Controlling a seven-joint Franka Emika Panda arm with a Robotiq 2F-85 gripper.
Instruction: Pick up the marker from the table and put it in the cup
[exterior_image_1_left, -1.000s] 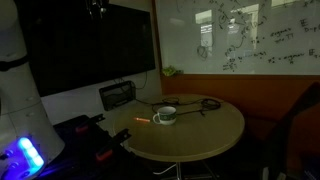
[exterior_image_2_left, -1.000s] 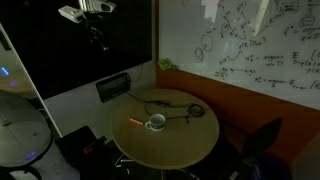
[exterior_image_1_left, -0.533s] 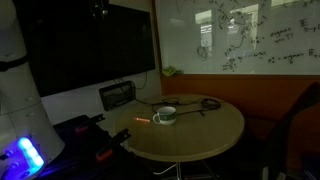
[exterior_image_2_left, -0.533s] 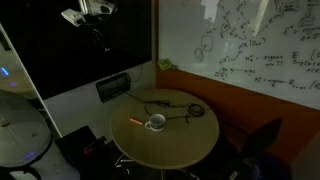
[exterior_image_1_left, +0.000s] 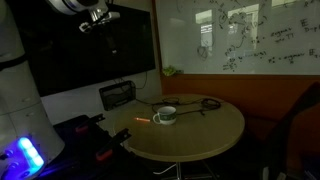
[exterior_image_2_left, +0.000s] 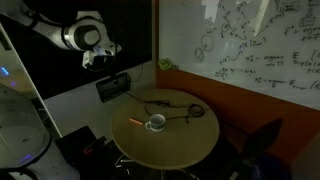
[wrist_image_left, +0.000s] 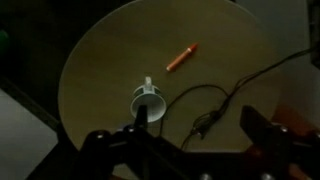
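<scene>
Wrist view looks down on the round table (wrist_image_left: 100, 60): the cup (wrist_image_left: 147, 103) stands there, the marker (wrist_image_left: 182, 57) lies apart at its one o'clock, a black cable (wrist_image_left: 207, 122) at four o'clock. Nearer me, the gripper (wrist_image_left: 178, 140) has its fingers spread wide.

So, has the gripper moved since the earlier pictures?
Yes. In an exterior view the gripper has come down, from the top of the dark screen to about halfway down it.
</scene>
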